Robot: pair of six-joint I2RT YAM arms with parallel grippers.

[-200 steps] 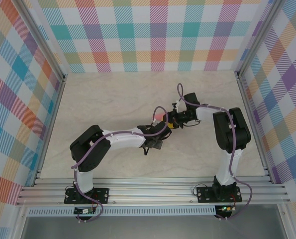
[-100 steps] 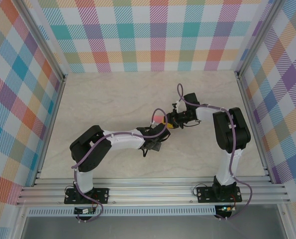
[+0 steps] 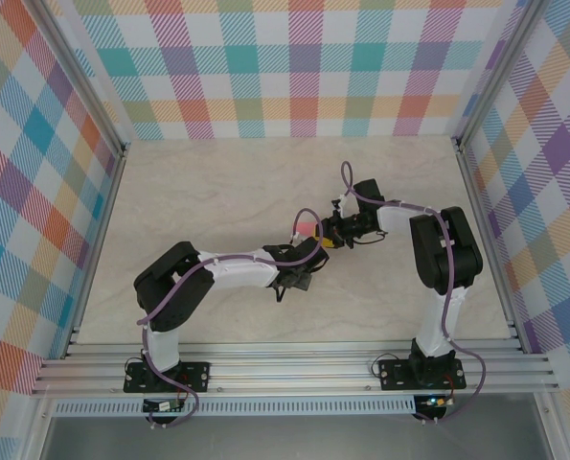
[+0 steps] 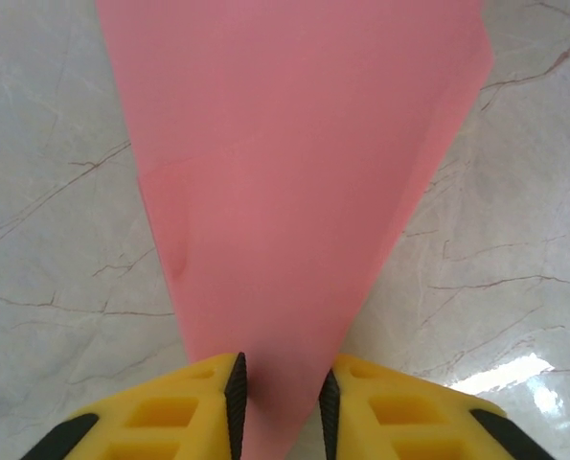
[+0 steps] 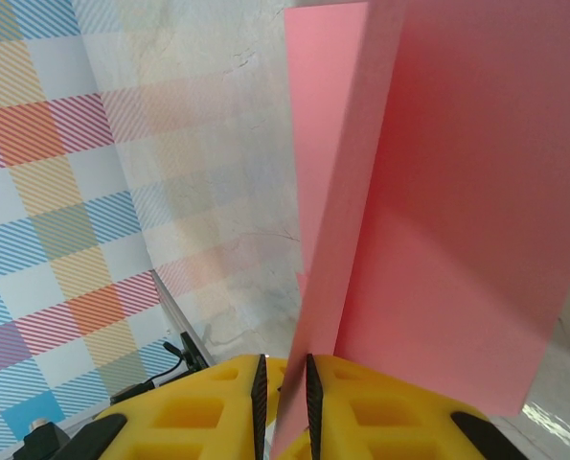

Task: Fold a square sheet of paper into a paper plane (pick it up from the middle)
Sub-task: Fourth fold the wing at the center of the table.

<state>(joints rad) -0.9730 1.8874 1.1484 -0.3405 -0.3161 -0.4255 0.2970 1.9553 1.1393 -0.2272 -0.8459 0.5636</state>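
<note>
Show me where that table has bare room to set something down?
Bare table runs along the checked back wall and into both far corners. Crowded at the middle: left gripper and right gripper meet there, both with the pink paper between their fingers.

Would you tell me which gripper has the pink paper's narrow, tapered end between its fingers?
The left gripper: the paper narrows between its fingers, while the right gripper pinches a wide folded edge.
</note>
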